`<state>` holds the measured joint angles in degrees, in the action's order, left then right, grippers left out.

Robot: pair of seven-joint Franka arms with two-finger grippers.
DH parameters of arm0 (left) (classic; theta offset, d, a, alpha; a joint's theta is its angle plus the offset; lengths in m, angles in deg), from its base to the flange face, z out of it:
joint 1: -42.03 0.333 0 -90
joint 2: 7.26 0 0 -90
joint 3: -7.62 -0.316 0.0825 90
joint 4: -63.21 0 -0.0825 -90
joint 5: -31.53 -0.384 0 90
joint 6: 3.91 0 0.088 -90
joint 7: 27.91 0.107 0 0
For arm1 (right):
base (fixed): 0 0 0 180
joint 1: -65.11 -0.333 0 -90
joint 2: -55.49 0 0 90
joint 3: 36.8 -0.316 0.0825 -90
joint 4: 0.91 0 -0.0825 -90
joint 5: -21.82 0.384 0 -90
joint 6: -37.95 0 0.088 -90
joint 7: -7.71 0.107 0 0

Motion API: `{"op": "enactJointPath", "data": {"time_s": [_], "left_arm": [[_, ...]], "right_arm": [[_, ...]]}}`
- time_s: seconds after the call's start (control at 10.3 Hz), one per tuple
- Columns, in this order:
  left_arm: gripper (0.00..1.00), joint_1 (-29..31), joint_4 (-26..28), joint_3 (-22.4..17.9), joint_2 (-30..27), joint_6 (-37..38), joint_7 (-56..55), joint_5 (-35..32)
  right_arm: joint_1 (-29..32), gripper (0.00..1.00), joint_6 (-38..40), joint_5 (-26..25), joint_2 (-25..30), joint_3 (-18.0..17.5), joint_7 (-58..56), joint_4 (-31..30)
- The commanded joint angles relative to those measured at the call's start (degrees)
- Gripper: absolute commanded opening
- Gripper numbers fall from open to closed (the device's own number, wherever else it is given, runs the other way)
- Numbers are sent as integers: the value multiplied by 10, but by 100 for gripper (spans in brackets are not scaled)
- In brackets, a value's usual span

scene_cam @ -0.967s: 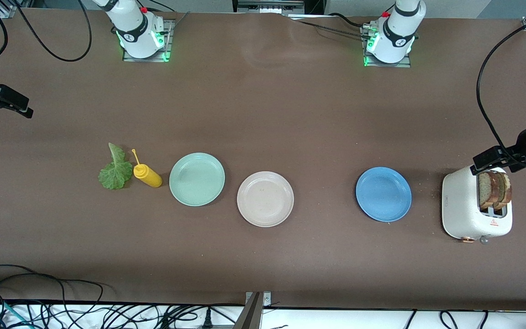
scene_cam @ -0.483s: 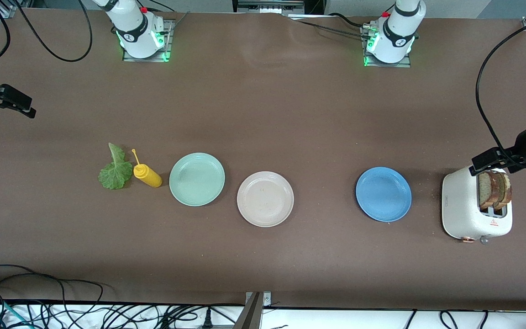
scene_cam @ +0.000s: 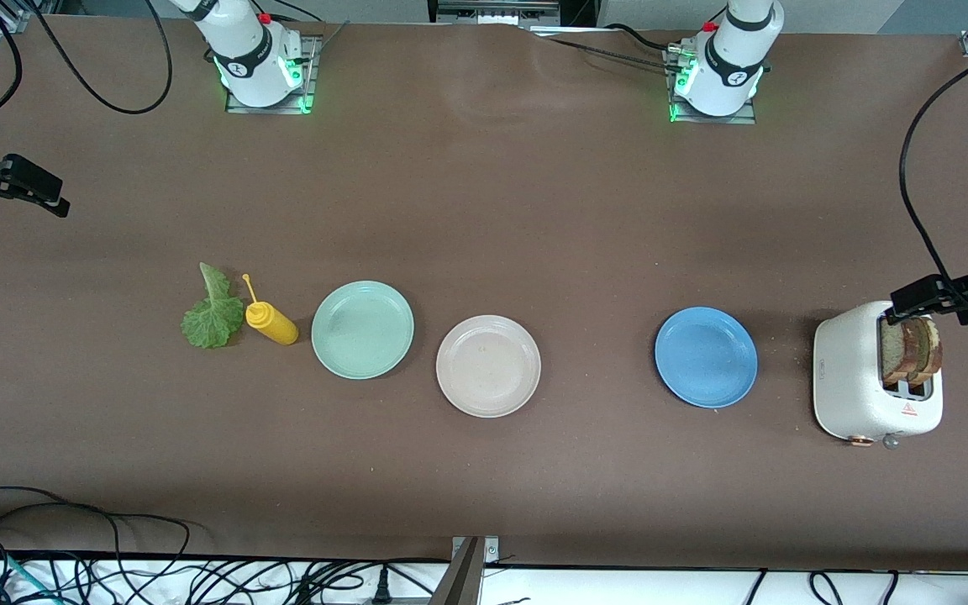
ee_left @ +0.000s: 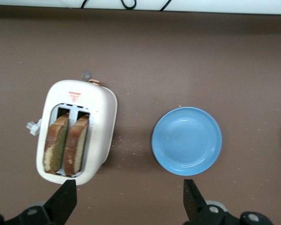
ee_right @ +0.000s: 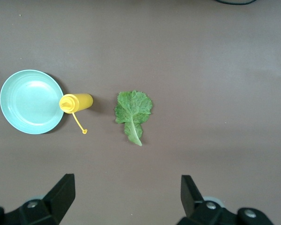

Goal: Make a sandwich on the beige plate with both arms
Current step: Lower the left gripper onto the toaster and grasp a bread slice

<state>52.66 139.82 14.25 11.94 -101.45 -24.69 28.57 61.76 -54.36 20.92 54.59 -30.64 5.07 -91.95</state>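
While the wide-open left gripper (ee_left: 126, 204) hangs over the toaster (ee_left: 103, 119), two light, crumbly bread slices (ee_left: 65, 147) stand in its slots below; pinch a crust edge gently. The right gripper (ee_right: 126, 201), also wide, hangs above the limp lettuce leaf (ee_right: 132, 112). The beige plate (scene_cam: 488, 365) lies bare between them.

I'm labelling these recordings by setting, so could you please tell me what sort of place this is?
Most likely a robotics lab bench staged as a kitchen, not a real one: two arm bases bolted to a bare brown table, loose cables along its edge, and props set out in a row, such as the toaster and beige plate.
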Motion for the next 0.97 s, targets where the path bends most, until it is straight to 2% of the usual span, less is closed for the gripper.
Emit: {"op": "enactJointPath", "data": {"time_s": [0.0, 0.39, 0.87], "left_arm": [[100, 11, -8, 5, 31, 2, 46, -53], [100, 27, -8, 5, 97, -1, 73, -50], [100, 58, -8, 5, 130, -1, 140, -48]], "right_arm": [[-2, 100, 11, -6, 3, 1, 0, 8], [-2, 100, 11, -10, 3, 0, 0, 8], [-2, 100, 11, -9, 3, 1, 0, 8]]}}
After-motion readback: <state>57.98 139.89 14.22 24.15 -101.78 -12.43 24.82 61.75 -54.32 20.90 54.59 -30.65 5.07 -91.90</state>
